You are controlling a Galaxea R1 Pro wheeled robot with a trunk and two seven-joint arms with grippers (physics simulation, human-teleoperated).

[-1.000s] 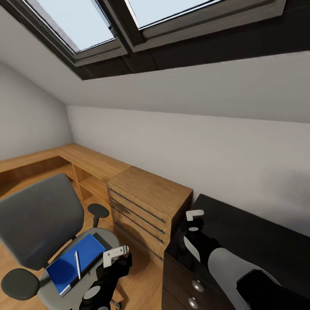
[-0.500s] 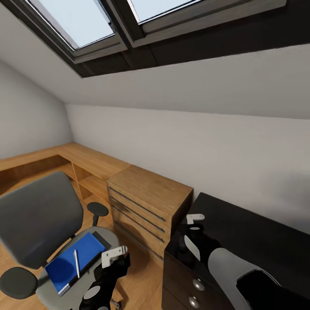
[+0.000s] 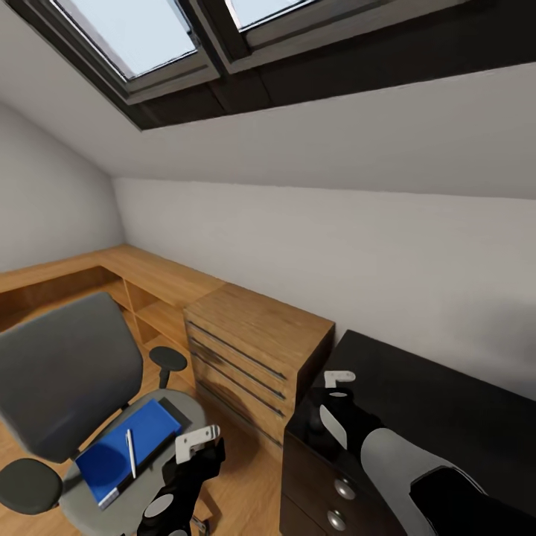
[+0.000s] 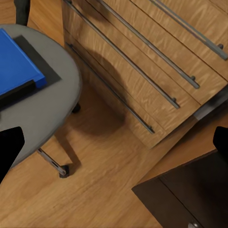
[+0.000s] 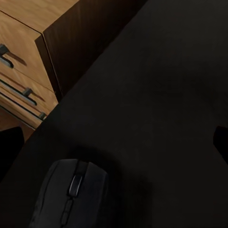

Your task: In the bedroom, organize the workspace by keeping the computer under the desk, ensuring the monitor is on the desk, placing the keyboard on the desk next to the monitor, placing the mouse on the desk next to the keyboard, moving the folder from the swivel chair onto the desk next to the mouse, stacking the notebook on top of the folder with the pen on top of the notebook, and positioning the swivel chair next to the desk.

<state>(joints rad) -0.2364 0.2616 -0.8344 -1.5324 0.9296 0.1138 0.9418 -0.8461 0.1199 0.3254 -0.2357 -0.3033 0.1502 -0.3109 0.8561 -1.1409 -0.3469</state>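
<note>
The bedroom's sloped pale grey wall [image 3: 357,246] rises to dark-framed skylights [image 3: 141,37] over an oak plank floor [image 4: 104,190]. The desk [image 3: 447,406] is black-topped, its dark drawers carrying round silver knobs, and it stands just beside an oak dresser [image 3: 257,350] with bar handles. The swivel chair [image 3: 63,380] has a grey backrest and seat with dark rounded armrests. On its seat lies the bright blue folder [image 3: 123,450], flat, with the dark grey notebook [image 3: 149,458] at its near edge and the thin white pen [image 3: 131,452] lying across the blue. The small dark mouse [image 5: 71,194] rests on the desk top. The left gripper [image 3: 197,439] hangs beside the chair seat, the right gripper [image 3: 339,380] above the desk's corner; both stand spread and hold nothing.
</note>
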